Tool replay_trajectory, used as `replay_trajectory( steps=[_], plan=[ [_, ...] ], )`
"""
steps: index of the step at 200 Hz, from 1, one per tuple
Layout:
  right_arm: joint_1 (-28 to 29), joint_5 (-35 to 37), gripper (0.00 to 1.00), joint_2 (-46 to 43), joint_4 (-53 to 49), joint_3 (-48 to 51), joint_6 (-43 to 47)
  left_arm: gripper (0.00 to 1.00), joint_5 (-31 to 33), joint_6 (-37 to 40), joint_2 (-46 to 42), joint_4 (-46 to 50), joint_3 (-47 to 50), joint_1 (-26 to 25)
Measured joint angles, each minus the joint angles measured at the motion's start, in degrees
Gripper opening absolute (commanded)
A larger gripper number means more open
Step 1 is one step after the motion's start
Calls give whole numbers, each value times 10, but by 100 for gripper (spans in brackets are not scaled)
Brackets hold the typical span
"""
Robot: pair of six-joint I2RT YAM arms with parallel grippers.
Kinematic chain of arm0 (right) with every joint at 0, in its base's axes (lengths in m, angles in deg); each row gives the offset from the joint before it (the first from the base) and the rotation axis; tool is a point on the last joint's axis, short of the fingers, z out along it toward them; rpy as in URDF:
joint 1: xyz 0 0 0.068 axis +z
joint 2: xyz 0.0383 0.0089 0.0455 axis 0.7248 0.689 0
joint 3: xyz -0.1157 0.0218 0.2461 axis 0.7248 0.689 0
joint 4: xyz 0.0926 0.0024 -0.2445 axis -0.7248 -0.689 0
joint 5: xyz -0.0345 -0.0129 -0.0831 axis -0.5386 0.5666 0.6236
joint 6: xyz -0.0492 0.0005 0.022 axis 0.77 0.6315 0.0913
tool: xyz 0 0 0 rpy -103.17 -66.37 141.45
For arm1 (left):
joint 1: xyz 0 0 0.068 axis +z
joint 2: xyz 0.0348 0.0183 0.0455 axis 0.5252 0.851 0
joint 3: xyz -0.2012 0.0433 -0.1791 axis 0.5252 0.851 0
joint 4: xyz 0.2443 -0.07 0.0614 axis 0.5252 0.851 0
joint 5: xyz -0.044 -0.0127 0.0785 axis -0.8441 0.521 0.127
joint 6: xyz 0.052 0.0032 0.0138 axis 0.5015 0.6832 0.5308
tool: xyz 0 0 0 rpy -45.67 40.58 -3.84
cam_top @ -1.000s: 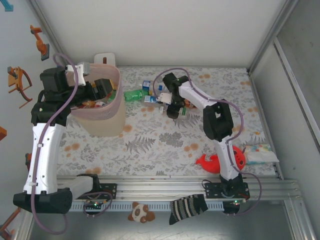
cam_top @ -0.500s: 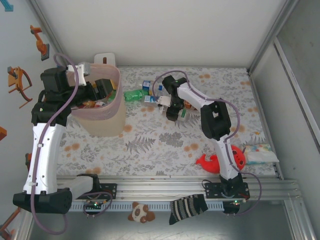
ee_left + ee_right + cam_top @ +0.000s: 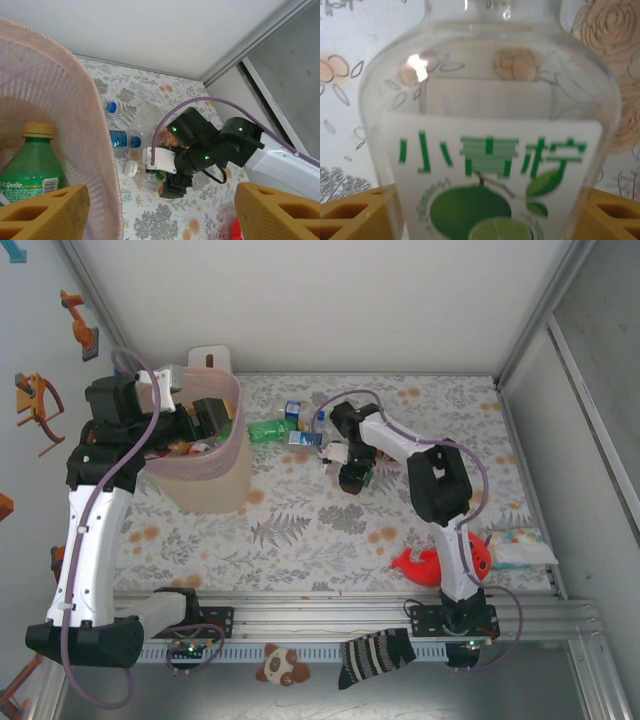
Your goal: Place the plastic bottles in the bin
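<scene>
The table [image 3: 330,530] is covered with a pale cloth printed with grey ferns and orange flowers. At its far left the bin [image 3: 212,485] is stood upright, with a small white box [image 3: 210,356] just behind it. Beside the bin's right rim a green bottle [image 3: 266,429] is laid on its side, and two blue-labelled bottles [image 3: 293,410] [image 3: 300,438] are lain near it. A clear bottle with a lime label [image 3: 490,150] is rested on the cloth near the middle. At the near right a red plush toy [image 3: 440,562] is placed, with a white packet [image 3: 520,548] near it.
</scene>
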Motion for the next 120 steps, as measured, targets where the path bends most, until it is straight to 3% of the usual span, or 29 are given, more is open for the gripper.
replay_trajectory(
  steps=[52,120],
  plan=[
    [0,5,75,-60,17,75,-27,76,0,-2,0,-10,10,-3],
    [0,18,75,-69,51,132,-43,76,0,-7,0,-18,15,-6]
  ],
)
